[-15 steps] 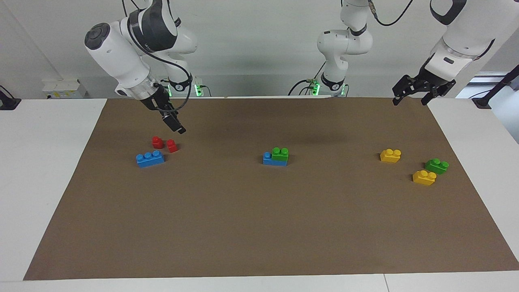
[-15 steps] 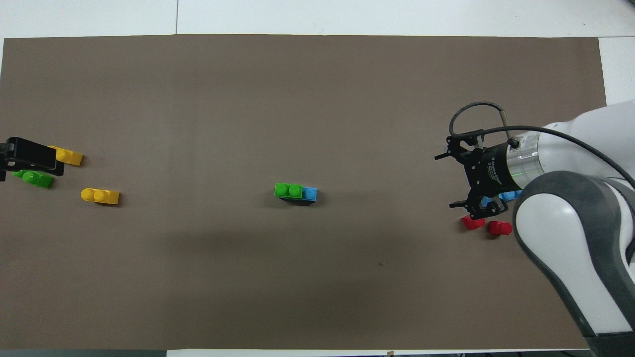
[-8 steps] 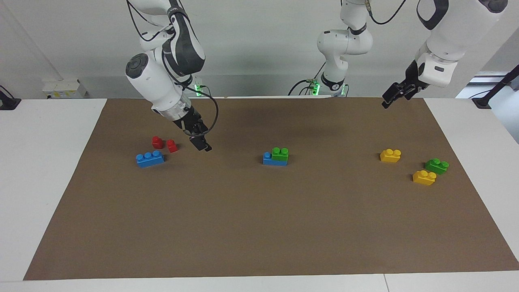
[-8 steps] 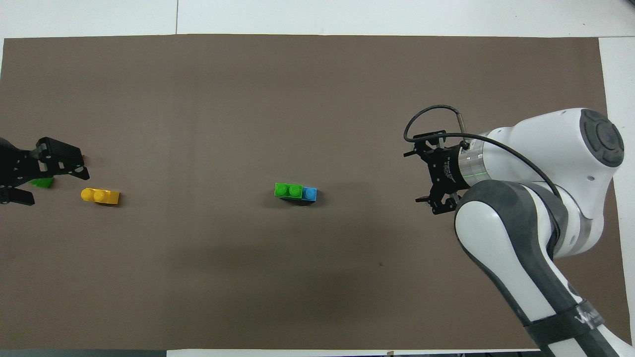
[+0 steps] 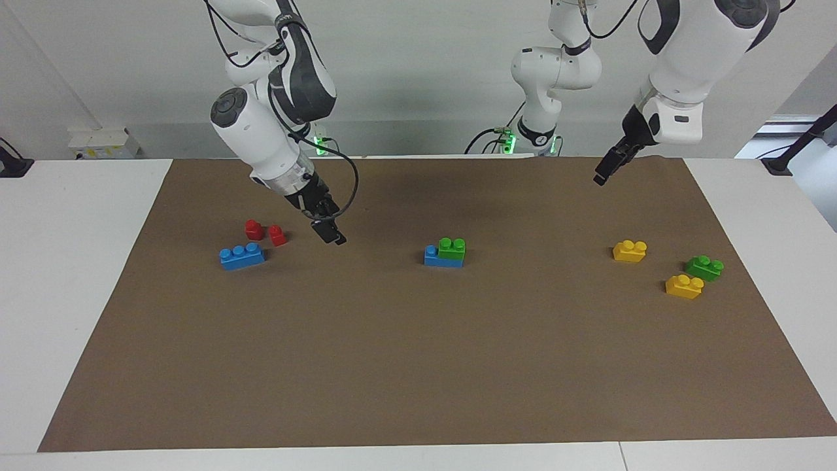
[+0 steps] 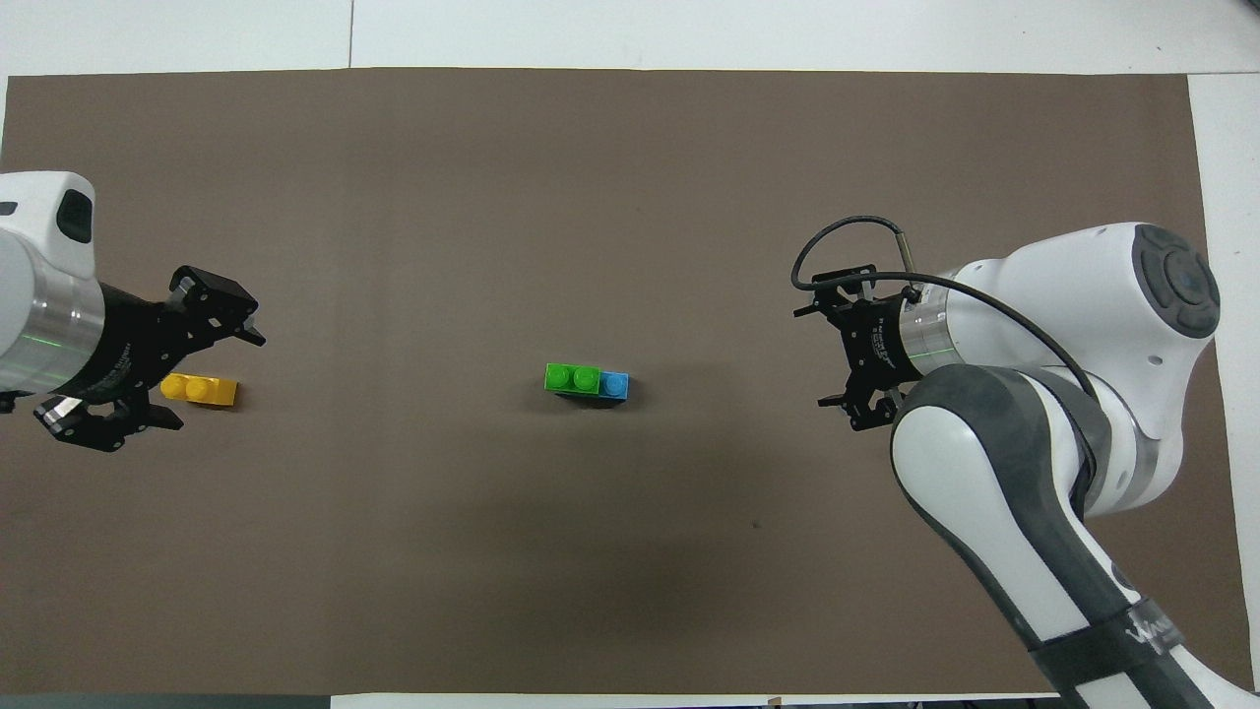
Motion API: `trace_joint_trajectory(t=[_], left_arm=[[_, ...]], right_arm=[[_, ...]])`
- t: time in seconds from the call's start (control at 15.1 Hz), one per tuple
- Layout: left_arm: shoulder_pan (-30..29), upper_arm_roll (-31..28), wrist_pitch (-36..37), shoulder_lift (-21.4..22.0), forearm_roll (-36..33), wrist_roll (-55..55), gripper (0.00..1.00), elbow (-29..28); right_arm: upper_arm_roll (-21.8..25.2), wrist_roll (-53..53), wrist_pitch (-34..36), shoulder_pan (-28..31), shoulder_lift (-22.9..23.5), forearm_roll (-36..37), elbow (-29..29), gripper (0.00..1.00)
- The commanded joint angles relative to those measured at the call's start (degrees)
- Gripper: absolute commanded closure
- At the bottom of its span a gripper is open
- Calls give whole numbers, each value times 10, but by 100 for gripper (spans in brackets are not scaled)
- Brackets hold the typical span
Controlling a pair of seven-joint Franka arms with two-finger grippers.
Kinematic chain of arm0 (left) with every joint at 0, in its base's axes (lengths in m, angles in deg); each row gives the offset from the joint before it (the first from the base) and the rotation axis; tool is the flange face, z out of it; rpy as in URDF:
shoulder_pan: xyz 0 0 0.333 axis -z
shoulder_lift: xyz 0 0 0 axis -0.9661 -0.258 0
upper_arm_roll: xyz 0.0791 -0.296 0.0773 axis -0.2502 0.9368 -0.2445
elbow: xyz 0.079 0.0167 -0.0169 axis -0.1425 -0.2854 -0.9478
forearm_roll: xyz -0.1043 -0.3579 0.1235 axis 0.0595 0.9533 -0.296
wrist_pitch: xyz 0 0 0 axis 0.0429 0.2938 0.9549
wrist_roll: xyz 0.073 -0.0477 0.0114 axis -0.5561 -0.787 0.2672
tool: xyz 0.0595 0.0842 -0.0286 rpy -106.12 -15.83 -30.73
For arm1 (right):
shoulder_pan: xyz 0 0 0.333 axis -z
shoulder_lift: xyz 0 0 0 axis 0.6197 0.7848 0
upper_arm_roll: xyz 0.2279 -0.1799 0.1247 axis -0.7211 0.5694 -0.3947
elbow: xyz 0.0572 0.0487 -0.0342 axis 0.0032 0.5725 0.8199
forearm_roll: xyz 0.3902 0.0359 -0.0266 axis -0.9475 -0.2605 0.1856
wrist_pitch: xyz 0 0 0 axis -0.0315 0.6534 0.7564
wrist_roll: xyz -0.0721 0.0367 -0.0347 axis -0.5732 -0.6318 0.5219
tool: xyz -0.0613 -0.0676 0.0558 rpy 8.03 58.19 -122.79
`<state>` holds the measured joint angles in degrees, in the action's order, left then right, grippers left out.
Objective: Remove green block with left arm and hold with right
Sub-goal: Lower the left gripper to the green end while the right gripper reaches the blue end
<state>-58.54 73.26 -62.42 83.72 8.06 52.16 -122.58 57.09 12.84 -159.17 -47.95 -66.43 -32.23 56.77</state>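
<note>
The green block point(image 5: 452, 248) sits stacked on a blue brick point(image 5: 433, 256) in the middle of the brown mat; it also shows in the overhead view point(image 6: 571, 378) with one blue stud point(image 6: 614, 384) bare beside it. My right gripper point(image 5: 335, 238) hangs open and empty well above the mat, between the red bricks and the stack; it shows open in the overhead view point(image 6: 809, 359). My left gripper point(image 5: 599, 178) is raised, open and empty, over the mat at the left arm's end; in the overhead view point(image 6: 222, 382) it is over a yellow brick.
A second green brick point(image 5: 704, 267) and two yellow bricks point(image 5: 630, 251) point(image 5: 684, 286) lie at the left arm's end. Two red bricks point(image 5: 254, 229) point(image 5: 277, 235) and a blue three-stud brick point(image 5: 242, 256) lie at the right arm's end. The brown mat point(image 5: 418, 366) covers the table.
The right gripper has swung from over the red bricks toward the middle and lower. The left gripper has turned and moved in over the mat toward the middle. No brick has moved.
</note>
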Motion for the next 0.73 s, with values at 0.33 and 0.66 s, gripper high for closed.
trace_joint_trajectory(t=[0.33,0.66], left_arm=[[54,-5,-81,54,10,243,0,-91],[105,-4,-113,62,10,353,0,-134]], right_arm=[[1,100,-83,-53,23,-31,27,3],[0,102,-128,-66,41,-67,43,3]])
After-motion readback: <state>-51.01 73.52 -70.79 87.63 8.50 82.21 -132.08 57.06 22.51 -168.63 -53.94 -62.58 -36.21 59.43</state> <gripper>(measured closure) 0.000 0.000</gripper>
